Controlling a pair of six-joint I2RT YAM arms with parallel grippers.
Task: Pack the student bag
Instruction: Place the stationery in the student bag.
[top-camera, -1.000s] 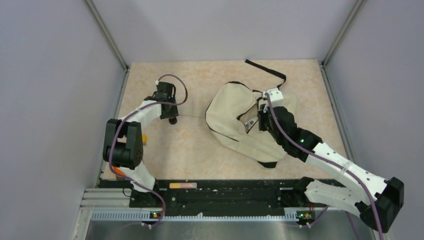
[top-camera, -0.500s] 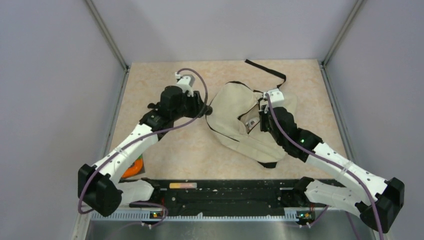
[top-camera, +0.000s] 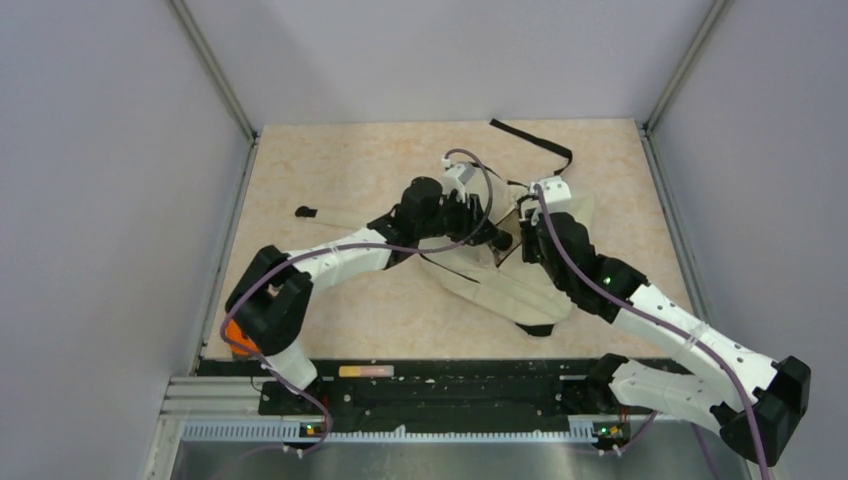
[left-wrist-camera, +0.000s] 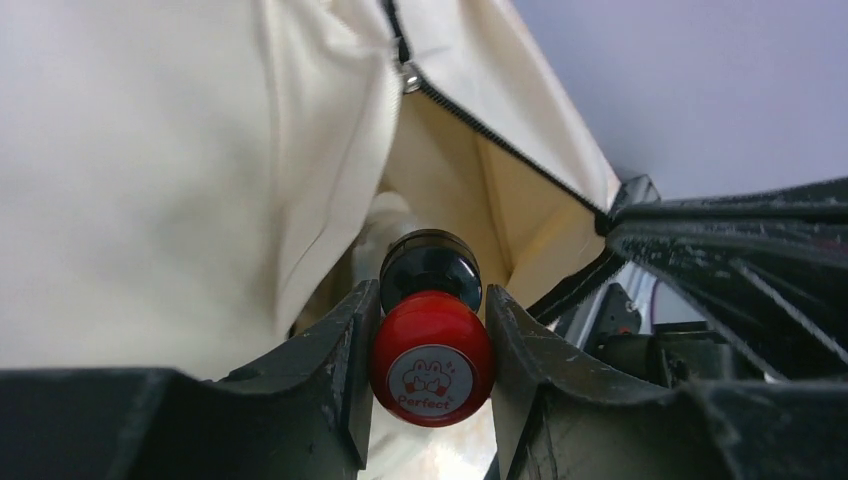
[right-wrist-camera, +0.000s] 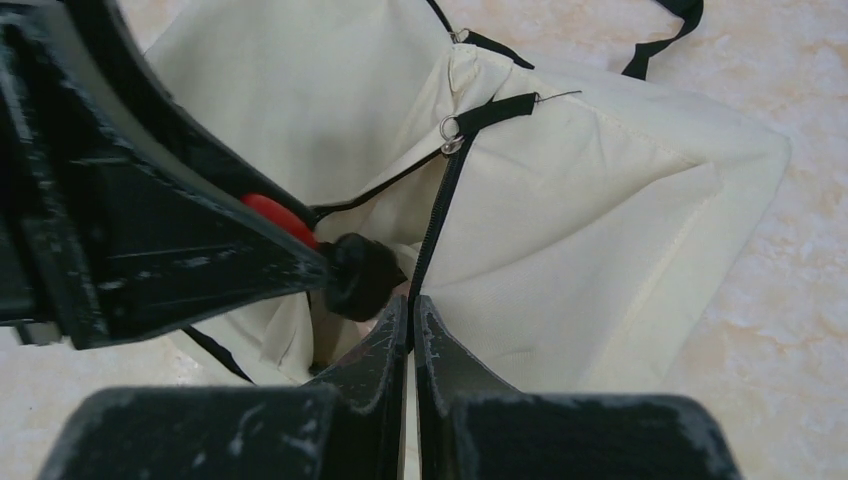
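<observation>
While the student bag (top-camera: 480, 285) is lying crumpled on the right half of the worktop (top-camera: 330, 160), its zippered mouth is facing the left arm. The right fingers (right-wrist-camera: 372, 345) are pressing fully together on the zipper edge (right-wrist-camera: 440, 200) of that mouth, pinching the black tape between them. The left fingers (left-wrist-camera: 335, 350) are standing partly apart, clamping a small red-and-black cylinder (left-wrist-camera: 432, 355), whose black end is pointing into the opening right at its lip, close beside the right fingers. Cream fabric is crowding the cylinder on one side, with the pale inside of the bag showing beyond it. A black strap (top-camera: 535, 138) is trailing off toward the far edge, and a thin strap (top-camera: 305, 211) is stretching left across a broad run of worktop. An orange object (top-camera: 235, 335) is sitting by the left arm's base.
</observation>
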